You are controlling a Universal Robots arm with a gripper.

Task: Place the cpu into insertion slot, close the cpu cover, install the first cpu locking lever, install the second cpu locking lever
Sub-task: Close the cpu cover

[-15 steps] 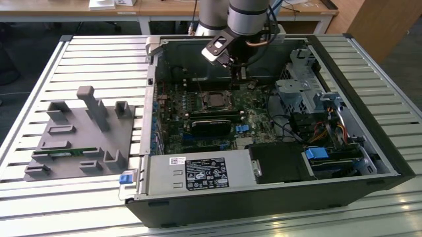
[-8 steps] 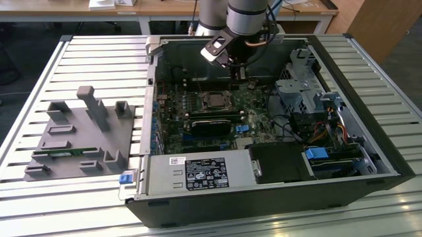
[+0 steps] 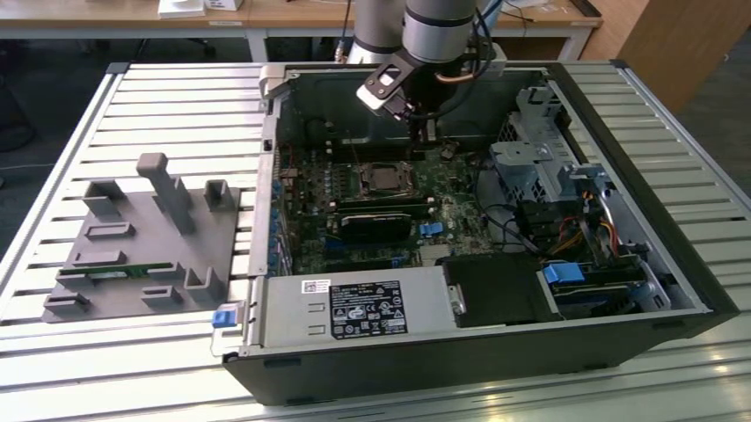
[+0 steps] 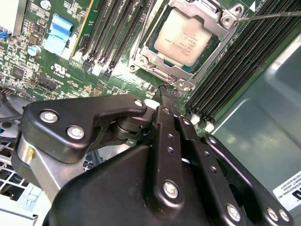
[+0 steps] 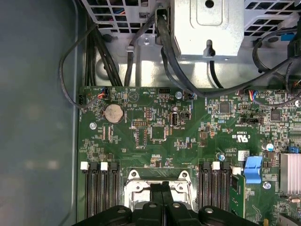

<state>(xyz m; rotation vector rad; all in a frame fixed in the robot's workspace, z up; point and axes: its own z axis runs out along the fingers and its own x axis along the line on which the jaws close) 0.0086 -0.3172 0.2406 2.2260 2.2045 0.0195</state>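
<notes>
The claw point(image 4: 168, 94), pressed together on nothing, hangs tip-down over the green board point(image 4: 61, 70), I'd guess to push rather than pinch, since the cpu point(image 4: 186, 37) already lies just beyond its tips under the closed cpu cover point(image 4: 162, 71).

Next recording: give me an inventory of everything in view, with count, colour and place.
slatted table: one, silver-grey, under the case.
computer case: one, black, open, on the slatted table.
motherboard: one, green, inside the computer case.
cpu: one, silver-grey, seated on the motherboard.
cpu cover: one, grey frame, around the cpu.
lever rods: two, silver, beside the cpu cover.
black card: one, on the motherboard near the cpu.
coin battery: one, silver, on the motherboard.
parts fixture: one, grey, on the table, exterior view's left.
robot arm: one, grey, above the case.
pincer: one, black, shut, tips next to the cpu cover.
</notes>
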